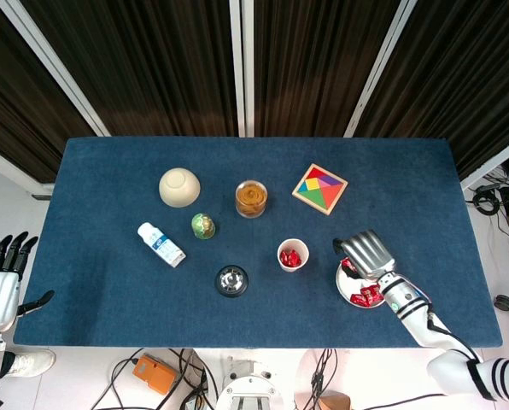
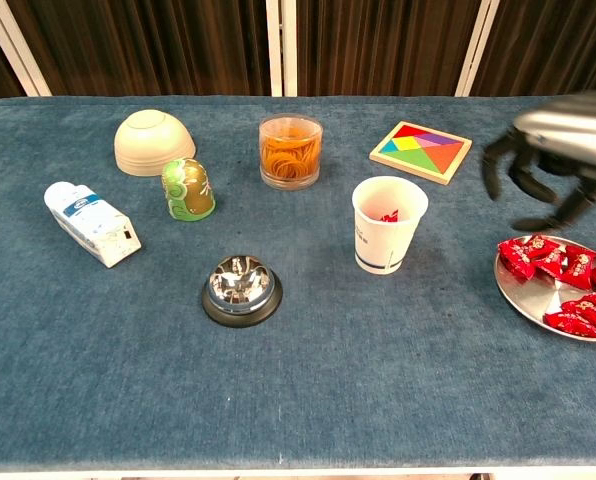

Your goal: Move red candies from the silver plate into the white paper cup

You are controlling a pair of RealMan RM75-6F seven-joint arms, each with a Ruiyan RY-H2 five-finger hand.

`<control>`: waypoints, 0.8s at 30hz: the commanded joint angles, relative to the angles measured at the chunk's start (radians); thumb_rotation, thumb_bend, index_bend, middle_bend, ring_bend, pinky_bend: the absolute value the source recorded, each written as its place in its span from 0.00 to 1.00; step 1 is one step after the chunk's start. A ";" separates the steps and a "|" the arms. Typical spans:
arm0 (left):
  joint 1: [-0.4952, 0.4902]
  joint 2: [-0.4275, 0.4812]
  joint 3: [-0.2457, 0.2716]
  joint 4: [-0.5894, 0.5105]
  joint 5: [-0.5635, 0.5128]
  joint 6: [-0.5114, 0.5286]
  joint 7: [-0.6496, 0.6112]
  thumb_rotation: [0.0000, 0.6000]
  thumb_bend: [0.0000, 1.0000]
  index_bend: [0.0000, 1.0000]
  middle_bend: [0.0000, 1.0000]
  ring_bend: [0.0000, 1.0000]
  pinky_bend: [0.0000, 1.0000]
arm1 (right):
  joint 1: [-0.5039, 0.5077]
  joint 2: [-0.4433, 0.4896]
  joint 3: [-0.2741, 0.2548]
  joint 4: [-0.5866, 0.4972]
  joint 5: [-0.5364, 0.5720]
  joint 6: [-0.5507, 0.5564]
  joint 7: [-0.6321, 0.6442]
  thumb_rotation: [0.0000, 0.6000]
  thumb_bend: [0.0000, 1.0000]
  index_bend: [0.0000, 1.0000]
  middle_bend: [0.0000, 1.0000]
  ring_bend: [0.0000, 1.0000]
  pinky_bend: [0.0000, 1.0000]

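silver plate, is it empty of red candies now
No, several red candies lie on the silver plate in the chest view, with the right hand hovering above them.

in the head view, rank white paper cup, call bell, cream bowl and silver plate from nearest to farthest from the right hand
From the right hand:
1. silver plate, directly beneath it, at the table's near right.
2. white paper cup, just to its left.
3. call bell, farther left, near the front edge.
4. cream bowl, far left, toward the back.
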 commanded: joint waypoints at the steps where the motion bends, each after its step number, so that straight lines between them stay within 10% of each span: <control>1: -0.002 -0.002 0.001 -0.003 0.003 -0.001 0.003 1.00 0.00 0.09 0.04 0.00 0.00 | -0.025 0.003 -0.025 0.035 -0.004 0.003 0.002 1.00 0.40 0.53 0.82 0.98 1.00; 24: 0.007 0.005 0.005 -0.016 0.006 0.013 0.007 1.00 0.00 0.09 0.04 0.00 0.00 | -0.022 -0.125 -0.005 0.205 0.003 -0.060 0.016 1.00 0.34 0.55 0.82 0.98 1.00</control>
